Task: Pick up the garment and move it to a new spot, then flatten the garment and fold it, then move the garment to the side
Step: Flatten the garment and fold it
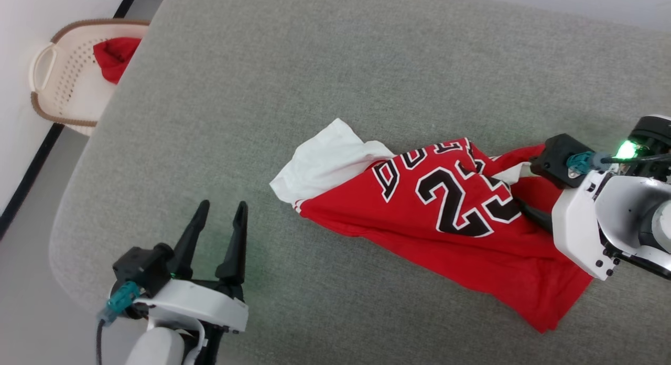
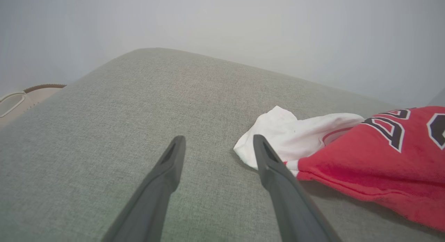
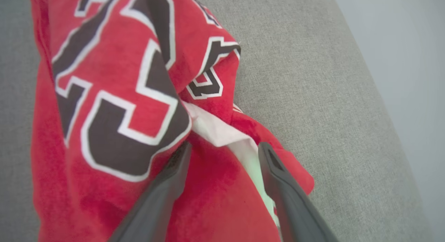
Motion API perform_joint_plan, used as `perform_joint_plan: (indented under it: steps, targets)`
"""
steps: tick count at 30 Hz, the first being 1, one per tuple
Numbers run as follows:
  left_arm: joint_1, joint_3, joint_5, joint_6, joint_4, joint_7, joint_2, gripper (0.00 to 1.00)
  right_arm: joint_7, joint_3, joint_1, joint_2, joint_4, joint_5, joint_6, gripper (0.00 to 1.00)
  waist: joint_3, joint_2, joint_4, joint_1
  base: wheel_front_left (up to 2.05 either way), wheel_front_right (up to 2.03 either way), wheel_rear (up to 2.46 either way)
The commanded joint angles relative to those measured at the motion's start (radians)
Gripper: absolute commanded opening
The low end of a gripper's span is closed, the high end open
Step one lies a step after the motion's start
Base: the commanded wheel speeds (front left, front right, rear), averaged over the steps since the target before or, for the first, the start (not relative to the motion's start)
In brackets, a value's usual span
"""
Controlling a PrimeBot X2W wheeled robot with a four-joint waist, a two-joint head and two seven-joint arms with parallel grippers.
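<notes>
Currently, at the far left, a pale basket [image 1: 63, 87] sits beside the grey cushion [image 1: 314, 66] and holds a plain red cloth [image 1: 115, 55], which is not part of the job. Next, the left gripper [image 1: 223, 203] hovers over bare cushion with its fingers spread wide and nothing between them. It sits just beside the white sleeve [image 1: 325, 160], probably so that it can take that end once flattening starts. The garment [image 1: 445, 213] lies crumpled right of centre on the cushion, with the sleeve at its left end, the number in the middle and the red body trailing toward the lower right. It is neither flat nor folded. At the right, the right gripper [image 3: 225, 146] is above the garment. Its jaws stand wide over a raised fold of red and white cloth, and they are not clamped on it. This position suits reaching down to the fold to lift that end, so the work appears to be at the pick-up or spreading stage.
</notes>
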Motion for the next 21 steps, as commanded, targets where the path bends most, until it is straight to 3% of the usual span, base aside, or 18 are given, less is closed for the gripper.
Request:
perform_joint_plan:
  steps: [1, 13, 14, 15, 16, 17, 19, 21]
  targets:
    - [-0.006, 0.004, 0.01, -0.007, 0.003, 0.001, -0.006, 1.0, -0.006, 0.021, -0.023, -0.003, 0.004, 0.013, 0.0, 1.0, 0.01, 0.0, 0.009, 0.0, 0.0, 0.0, 0.0]
    - [-0.014, -0.038, -0.024, -0.006, -0.002, 0.001, -0.018, 1.0, -0.025, 0.152, -0.153, 0.004, 0.031, 0.043, 0.0, 1.0, 0.031, 0.0, 0.03, 0.0, 0.0, 0.0, 0.0]
    - [-0.014, -0.038, -0.026, -0.006, -0.003, 0.001, -0.018, 1.0, -0.021, 0.154, -0.155, 0.003, 0.028, 0.043, 0.0, 0.95, 0.032, 0.0, 0.031, 0.0, 0.0, 0.0, 0.0]
    - [-0.013, -0.038, -0.027, -0.006, -0.002, 0.001, -0.018, 1.0, -0.021, 0.155, -0.157, 0.002, 0.025, 0.045, 0.0, 0.78, 0.032, 0.0, 0.031, 0.0, 0.0, 0.0, 0.0]
    - [-0.013, -0.038, -0.029, -0.006, -0.001, 0.001, -0.019, 1.0, -0.019, 0.156, -0.158, 0.003, 0.021, 0.047, 0.0, 0.51, 0.032, 0.0, 0.031, 0.0, 0.0, 0.0, 0.0]
    - [-0.014, -0.038, -0.031, -0.006, -0.001, 0.001, -0.019, 1.0, -0.019, 0.156, -0.159, 0.004, 0.018, 0.046, 0.0, 0.41, 0.033, 0.0, 0.031, 0.0, 0.0, 0.0, 0.0]
    - [-0.016, -0.042, -0.035, -0.006, 0.001, 0.001, -0.02, 1.0, -0.002, 0.157, -0.138, 0.007, 0.005, 0.042, 0.0, 0.0, 0.033, 0.0, 0.031, 0.0, 0.0, 0.0, 0.0]
    - [-0.018, -0.044, -0.037, -0.006, 0.002, 0.001, -0.018, 1.0, 0.008, 0.157, -0.127, 0.006, -0.005, 0.036, 0.0, 0.0, 0.032, 0.0, 0.03, 0.0, 0.0, 0.0, 0.0]
